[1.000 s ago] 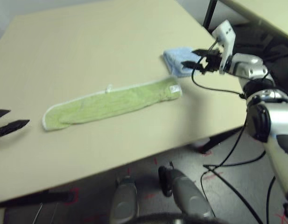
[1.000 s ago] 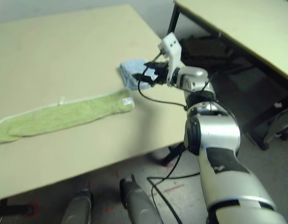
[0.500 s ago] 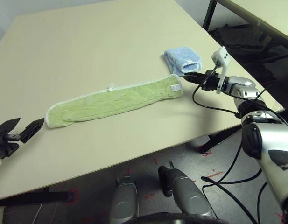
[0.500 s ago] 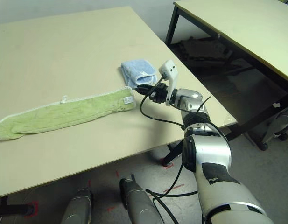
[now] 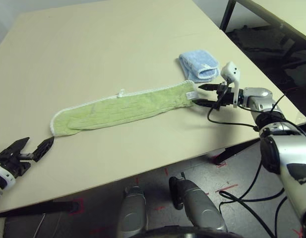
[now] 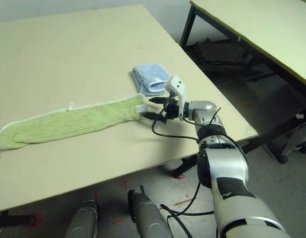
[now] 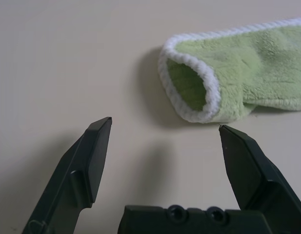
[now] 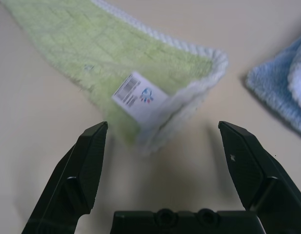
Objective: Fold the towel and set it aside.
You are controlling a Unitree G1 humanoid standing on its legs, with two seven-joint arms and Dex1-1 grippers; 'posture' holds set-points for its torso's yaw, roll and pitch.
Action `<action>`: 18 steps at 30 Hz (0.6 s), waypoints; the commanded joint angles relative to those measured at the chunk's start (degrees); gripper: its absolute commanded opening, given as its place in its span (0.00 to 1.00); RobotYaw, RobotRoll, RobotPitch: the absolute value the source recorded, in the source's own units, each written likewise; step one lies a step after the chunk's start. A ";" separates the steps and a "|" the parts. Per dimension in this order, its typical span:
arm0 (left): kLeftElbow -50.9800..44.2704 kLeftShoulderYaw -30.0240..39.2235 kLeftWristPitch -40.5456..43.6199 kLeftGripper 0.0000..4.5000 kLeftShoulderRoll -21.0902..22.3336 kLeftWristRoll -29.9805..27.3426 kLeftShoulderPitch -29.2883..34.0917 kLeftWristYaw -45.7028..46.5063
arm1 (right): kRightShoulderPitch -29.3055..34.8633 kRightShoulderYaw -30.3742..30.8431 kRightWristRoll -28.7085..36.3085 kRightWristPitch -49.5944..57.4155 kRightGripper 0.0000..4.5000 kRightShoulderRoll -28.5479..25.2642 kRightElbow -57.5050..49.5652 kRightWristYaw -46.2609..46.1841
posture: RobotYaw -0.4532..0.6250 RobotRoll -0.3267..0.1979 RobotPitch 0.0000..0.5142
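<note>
The towel (image 5: 124,105) lies on the table as a long light green strip folded lengthwise, with white edging and a white tag (image 8: 138,90) at its right end. My right gripper (image 5: 202,94) is open just off that right end, its fingers (image 8: 87,163) pointing at the tagged corner without touching it. Low over the table, my left gripper (image 5: 34,147) stands open a short way in front of the towel's rounded left end (image 7: 194,87), nothing between its fingers (image 7: 94,156).
A small light blue folded cloth (image 5: 198,65) lies just behind the right gripper near the table's right edge (image 6: 227,106). A second table (image 6: 257,29) stands farther right across a gap. A black cable (image 6: 170,136) hangs from the right wrist.
Both grippers have come in toward the towel's two ends. The right one came down from above the blue cloth to the tagged corner and its fingers now stand wide.
</note>
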 commanded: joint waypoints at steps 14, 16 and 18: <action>8.68 -5.54 -5.41 1.00 1.73 1.04 -3.87 -1.88 | 1.35 1.39 -1.47 0.53 0.99 0.78 1.22 -2.13 | 0.40 0.62 0.39; 10.08 -5.93 -6.04 1.00 2.17 1.23 -4.61 -2.09 | 1.37 1.53 -1.39 0.72 0.99 0.95 1.18 -1.97 | 0.40 0.62 0.39; 10.81 -6.43 -6.31 1.00 2.63 1.20 -5.10 -2.34 | 1.45 1.67 -1.24 0.75 0.99 1.10 1.07 -1.64 | 0.40 0.62 0.38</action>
